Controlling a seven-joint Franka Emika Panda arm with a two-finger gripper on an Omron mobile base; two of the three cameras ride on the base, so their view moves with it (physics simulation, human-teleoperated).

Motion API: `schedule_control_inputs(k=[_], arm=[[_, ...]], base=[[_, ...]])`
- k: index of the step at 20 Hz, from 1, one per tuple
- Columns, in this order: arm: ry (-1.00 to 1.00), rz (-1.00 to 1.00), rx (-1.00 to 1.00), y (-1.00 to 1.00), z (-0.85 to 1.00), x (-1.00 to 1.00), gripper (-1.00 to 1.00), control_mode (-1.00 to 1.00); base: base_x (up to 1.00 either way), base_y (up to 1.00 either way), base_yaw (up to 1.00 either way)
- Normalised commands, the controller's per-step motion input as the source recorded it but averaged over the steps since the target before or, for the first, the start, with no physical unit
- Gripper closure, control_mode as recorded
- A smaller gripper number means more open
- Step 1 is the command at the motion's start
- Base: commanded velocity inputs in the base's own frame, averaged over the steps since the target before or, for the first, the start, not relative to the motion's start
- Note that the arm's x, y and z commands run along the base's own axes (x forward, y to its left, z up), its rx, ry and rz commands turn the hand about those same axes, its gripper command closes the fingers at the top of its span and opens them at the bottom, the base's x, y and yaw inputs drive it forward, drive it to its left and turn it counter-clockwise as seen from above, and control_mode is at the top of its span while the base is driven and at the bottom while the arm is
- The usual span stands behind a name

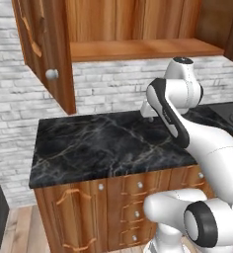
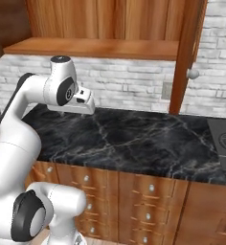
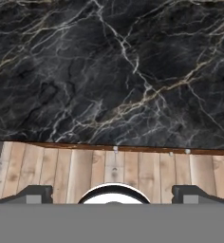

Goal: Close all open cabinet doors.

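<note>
Left base view is showing one door standing out from the wall cabinet over the worktop, while the pincer is hanging released and empty above it, so I judge it should be pushing flat near the knob, swinging gently.

An open cabinet door juts out above the left end of the surface, drawers sit below its front edge, and the claw hangs over its middle.
</note>
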Motion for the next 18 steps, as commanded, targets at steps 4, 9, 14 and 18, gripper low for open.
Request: schedule_control_inputs(k=[4,9,14,18], arm=[[0.00,0.00,0.00,0.00,0.00,0.00,-1.00,1.00],[0.00,0.00,0.00,0.00,0.00,0.00,-1.00,1.00],[0.00,0.00,0.00,0.00,0.00,0.00,-1.00,1.00],[0.00,0.00,0.00,0.00,0.00,0.00,-1.00,1.00]], base=[[0.28,-0.02,0.00],[0.25,-0.09,0.00],[0.24,-0.05,0.00],[0.27,-0.01,0.00]])
